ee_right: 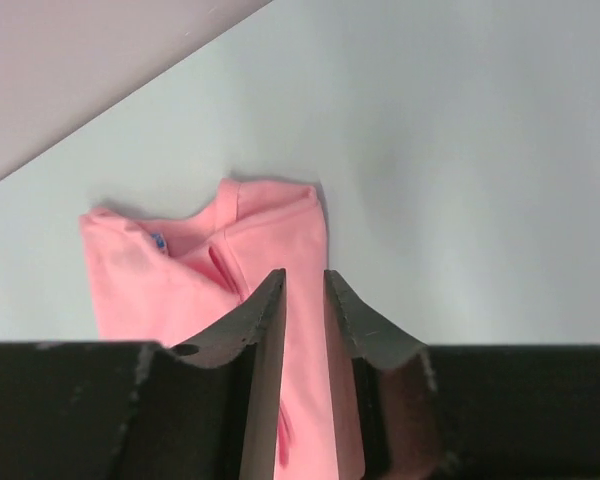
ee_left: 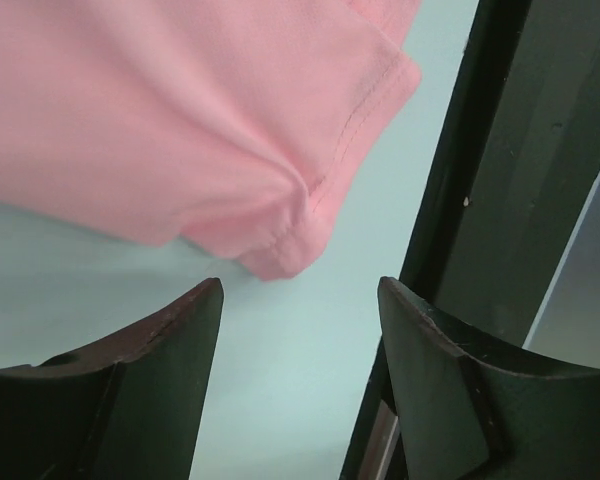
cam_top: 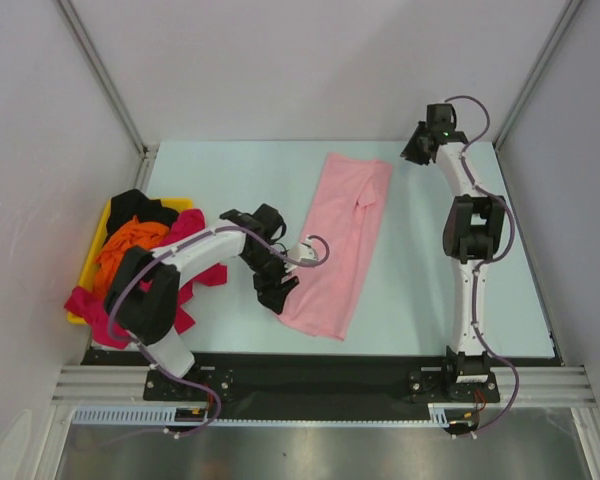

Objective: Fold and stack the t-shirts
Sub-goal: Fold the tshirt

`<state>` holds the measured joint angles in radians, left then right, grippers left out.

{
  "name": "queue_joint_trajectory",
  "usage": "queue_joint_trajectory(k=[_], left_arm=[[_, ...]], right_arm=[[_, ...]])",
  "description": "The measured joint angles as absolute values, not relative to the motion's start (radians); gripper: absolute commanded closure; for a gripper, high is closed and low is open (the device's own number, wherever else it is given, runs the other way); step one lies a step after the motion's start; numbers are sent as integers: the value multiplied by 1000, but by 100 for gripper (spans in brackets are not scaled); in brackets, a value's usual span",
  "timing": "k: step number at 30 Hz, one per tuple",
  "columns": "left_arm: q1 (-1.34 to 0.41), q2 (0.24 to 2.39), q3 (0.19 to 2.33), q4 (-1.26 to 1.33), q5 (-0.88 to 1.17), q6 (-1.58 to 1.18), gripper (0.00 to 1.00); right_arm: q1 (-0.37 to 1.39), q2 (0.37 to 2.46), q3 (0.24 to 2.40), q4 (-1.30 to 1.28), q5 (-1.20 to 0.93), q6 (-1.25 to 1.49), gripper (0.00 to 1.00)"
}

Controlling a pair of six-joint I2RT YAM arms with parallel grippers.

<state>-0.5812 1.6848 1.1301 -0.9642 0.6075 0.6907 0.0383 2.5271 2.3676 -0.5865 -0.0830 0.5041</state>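
Soft matt cloth pink t-shirt (cam_top: 338, 243) on smooth pale table (cam_top: 430, 300)
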Motion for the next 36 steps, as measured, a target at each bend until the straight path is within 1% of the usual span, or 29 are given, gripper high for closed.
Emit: queue_joint_trajectory(k=[2,3,4,5,9,12,15,16,18,19,21,25,29,30,31,32,33,36], left_arm=[[-566,1642,1128,-962,586,700,32],[-561,1624,1123,-946,566,704,33],[-558,1613,1113,-921,536,708,33],[-558,1608,1102,-893,512,708,33],[-559,1626,1044,-794,427,713,33],[-568,1641,1015,-746,398,715,33],[-596,1655,991,-712,384,715,33],[-608,1659,987,-707,382,715,33],[-631,1665,978,-697,382,715,33],[-643,1666,974,-693,379,716,33],[-660,1666,972,-683,381,715,33],[-685,1670,971,-660,432,706,33],[-729,1697,988,-603,492,661,32],[-739,1707,997,-589,502,651,32],[-755,1721,1010,-572,510,635,32],[-768,1733,1021,-554,521,625,31],[-778,1742,1028,-539,530,615,31],[-790,1747,1035,-546,536,604,30]], right_arm=[[23,2434,2272,-572,-78,496,69],[19,2397,2231,-564,-73,496,65],[17,2365,2194,-556,-69,498,59],[15,2342,2160,-546,-70,505,58],[16,2357,2127,-537,-110,537,56],[20,2418,2133,-543,-134,557,59],[29,2491,2143,-553,-159,588,68],[29,2507,2149,-539,-185,610,75],[31,2517,2164,-539,-195,636,84],[31,2523,2168,-538,-200,646,93],[33,2544,2181,-528,-226,676,100],[37,2624,2281,-489,-299,738,100],[50,2738,2444,-441,-338,807,100],[56,2757,2468,-426,-340,823,99],[62,2769,2480,-414,-342,839,85],[66,2772,2484,-405,-341,853,77],[68,2773,2484,-398,-342,862,63],[70,2750,2462,-376,-337,857,48]])
